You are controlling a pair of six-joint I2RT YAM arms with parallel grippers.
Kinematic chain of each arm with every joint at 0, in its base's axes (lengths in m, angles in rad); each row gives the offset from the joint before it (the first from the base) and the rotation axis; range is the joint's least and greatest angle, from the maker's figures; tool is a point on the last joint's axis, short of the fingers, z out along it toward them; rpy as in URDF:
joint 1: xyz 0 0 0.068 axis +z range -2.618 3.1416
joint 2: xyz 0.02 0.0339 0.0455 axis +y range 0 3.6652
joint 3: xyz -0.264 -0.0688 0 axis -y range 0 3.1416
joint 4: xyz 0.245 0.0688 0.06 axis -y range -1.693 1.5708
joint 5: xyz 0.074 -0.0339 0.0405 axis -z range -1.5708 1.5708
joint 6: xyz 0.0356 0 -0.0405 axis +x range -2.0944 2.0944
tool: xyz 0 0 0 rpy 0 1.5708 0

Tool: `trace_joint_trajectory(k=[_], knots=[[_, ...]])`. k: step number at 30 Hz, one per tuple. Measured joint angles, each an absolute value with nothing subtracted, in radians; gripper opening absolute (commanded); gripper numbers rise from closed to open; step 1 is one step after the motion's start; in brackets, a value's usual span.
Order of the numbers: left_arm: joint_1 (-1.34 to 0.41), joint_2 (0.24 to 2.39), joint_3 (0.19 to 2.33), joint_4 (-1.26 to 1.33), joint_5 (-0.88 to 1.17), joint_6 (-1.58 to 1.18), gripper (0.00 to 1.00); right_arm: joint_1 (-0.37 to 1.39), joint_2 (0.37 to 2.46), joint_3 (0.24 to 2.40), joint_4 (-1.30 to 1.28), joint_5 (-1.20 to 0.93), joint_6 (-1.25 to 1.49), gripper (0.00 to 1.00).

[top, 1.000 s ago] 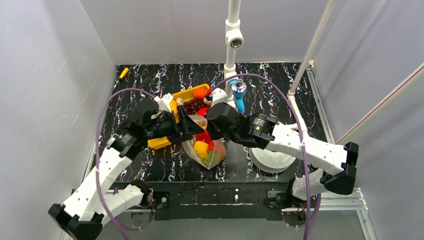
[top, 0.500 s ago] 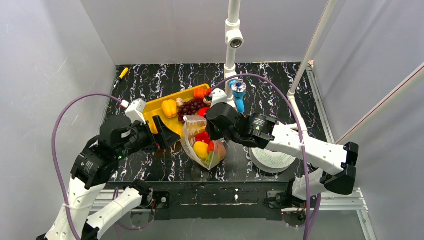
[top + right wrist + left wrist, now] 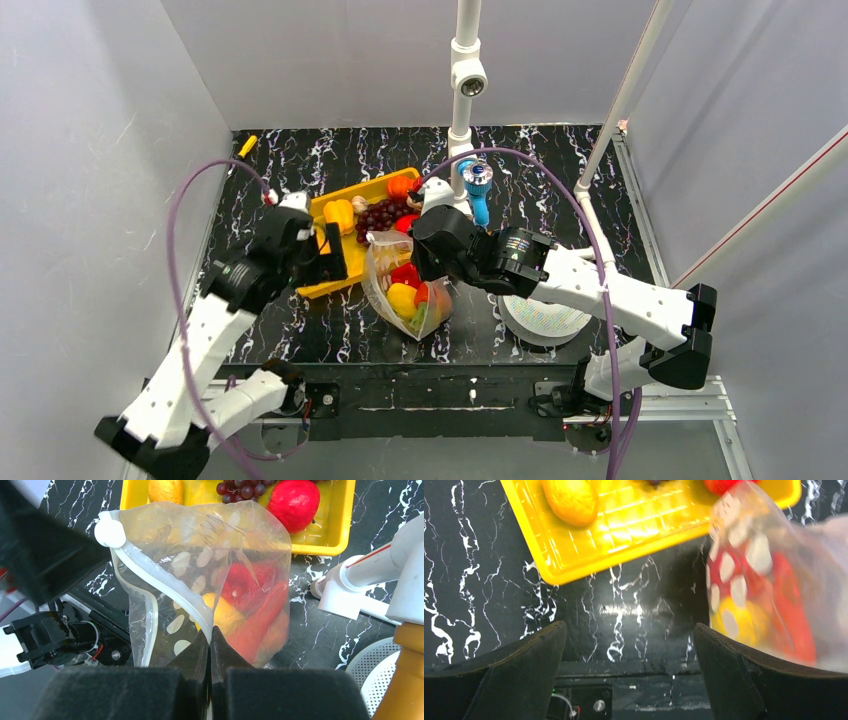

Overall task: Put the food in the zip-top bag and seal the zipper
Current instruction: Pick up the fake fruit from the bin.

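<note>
Left jaws: wide open and empty, drawn back from the bag mouth to above the near end of the yellow tray (image 3: 624,527).
Right jaws: clamped on the zipper (image 3: 160,587), holding the zip-top bag (image 3: 408,292) up on the counter (image 3: 484,580).
Food: red and yellow pieces (image 3: 240,600) are bagged; the grapes (image 3: 240,487), apple (image 3: 295,502) and yellow pepper (image 3: 571,500) are on the tray.
Meaning: one drop looks finished, another pick is likely next, and sealing comes later.

Even bright overhead light, soft shadows, zip-top bag (image 3: 769,580) motion-blurred in left wrist view, right wrist view sharp
</note>
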State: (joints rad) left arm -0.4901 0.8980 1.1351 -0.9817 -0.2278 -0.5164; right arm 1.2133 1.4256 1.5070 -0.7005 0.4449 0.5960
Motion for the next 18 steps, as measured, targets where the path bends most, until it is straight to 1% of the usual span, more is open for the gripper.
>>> trace_joint_trajectory(k=[2,6,8,13,18], knots=[[-0.411,0.970,1.131,-0.932,-0.181,-0.495,0.98,1.213,1.427,1.507,-0.701,0.445,0.598,0.01],[-0.150,1.082,1.099,-0.812,-0.007,-0.481,0.98,1.213,1.427,1.507,-0.703,0.445,0.598,0.01],[-0.078,1.131,1.097,-0.764,0.047,-0.478,0.98,1.213,1.427,1.507,-0.705,0.446,0.598,0.01],[-0.047,1.285,1.100,-0.654,0.121,-0.457,0.94,1.213,1.431,1.515,-0.712,0.446,0.598,0.01],[-0.043,1.428,1.093,-0.587,0.129,-0.432,0.88,1.213,1.448,1.542,-0.732,0.448,0.599,0.01]])
